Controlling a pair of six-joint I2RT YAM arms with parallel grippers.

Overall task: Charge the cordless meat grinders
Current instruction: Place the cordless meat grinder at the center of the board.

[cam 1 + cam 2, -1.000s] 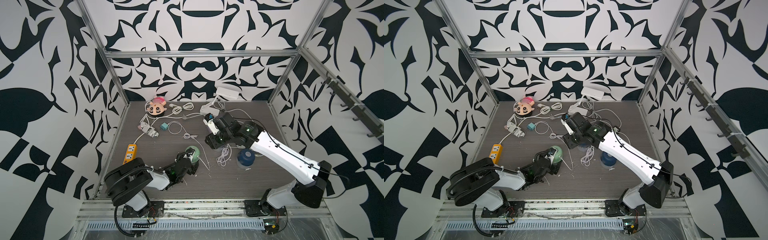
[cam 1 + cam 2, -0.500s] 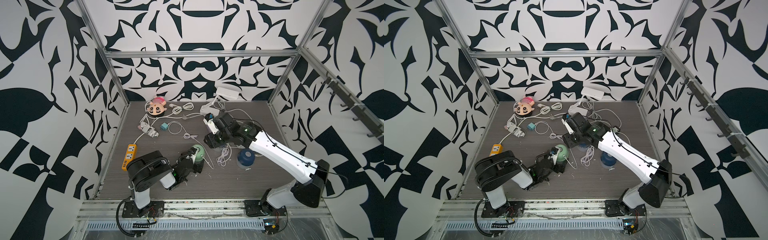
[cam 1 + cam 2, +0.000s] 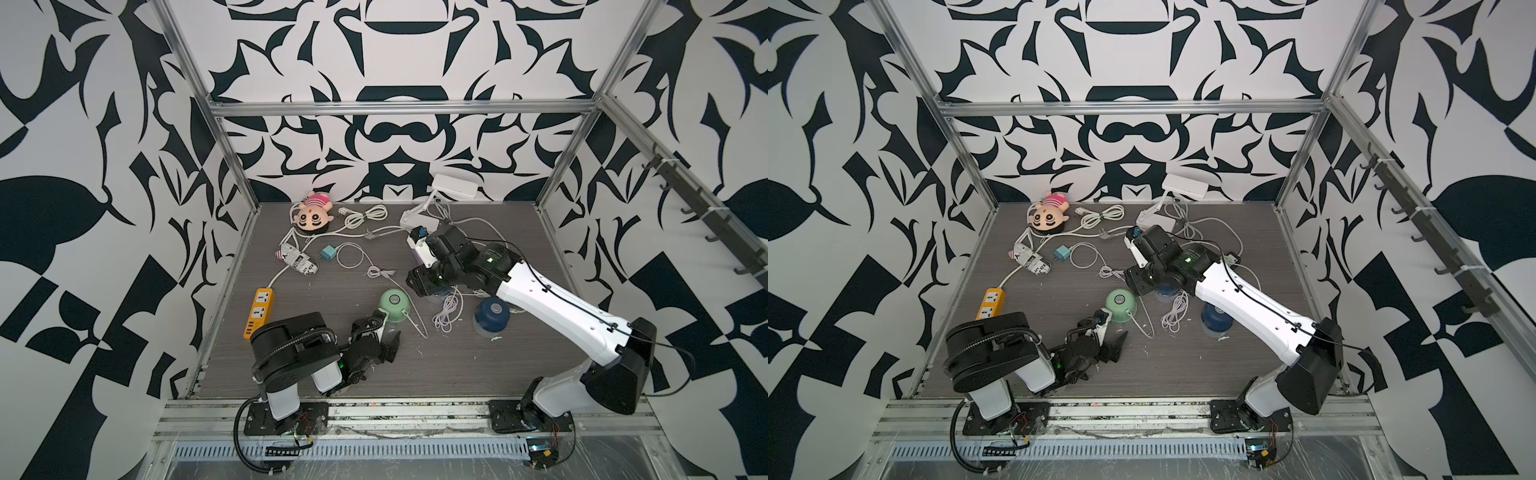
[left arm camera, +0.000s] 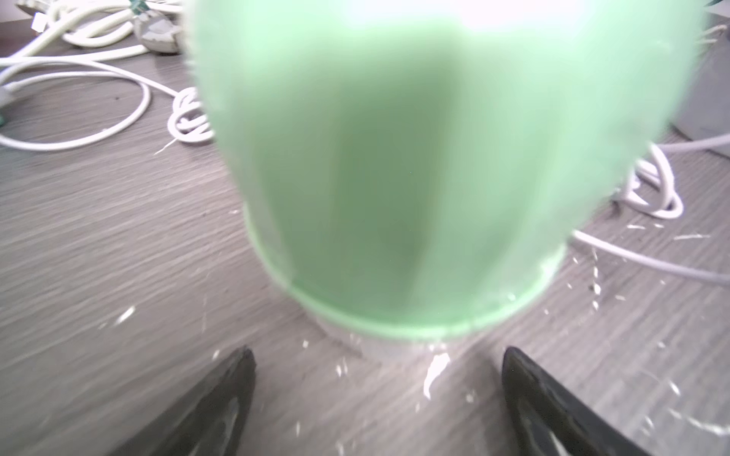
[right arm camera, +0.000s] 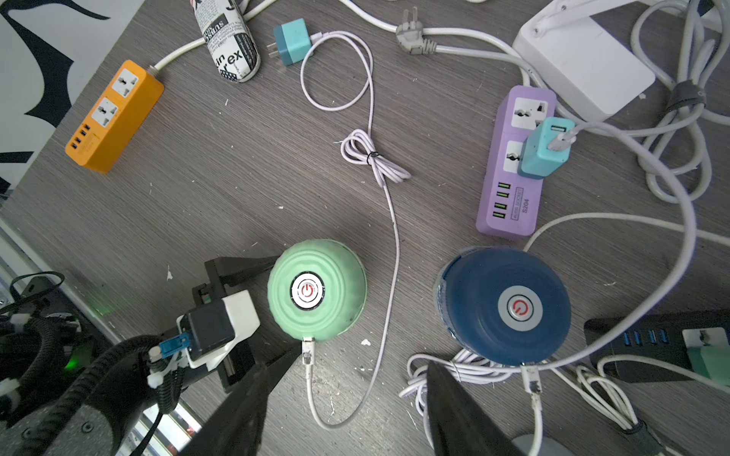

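Right wrist view shows one mint grinder [image 5: 316, 290], two navy grinders [image 5: 501, 304] (one seemingly half-hidden); left tool [image 4: 377, 351], right tool [image 5: 361, 359] gape empty.

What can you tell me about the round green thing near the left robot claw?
The mint green grinder is a ridged, plastic-looking dome with a round silver button bearing a red power symbol on top. It stands upright on the grey table over a clear-looking cup base. A white cable is plugged into its side. The left gripper sits open beside it, not gripping.
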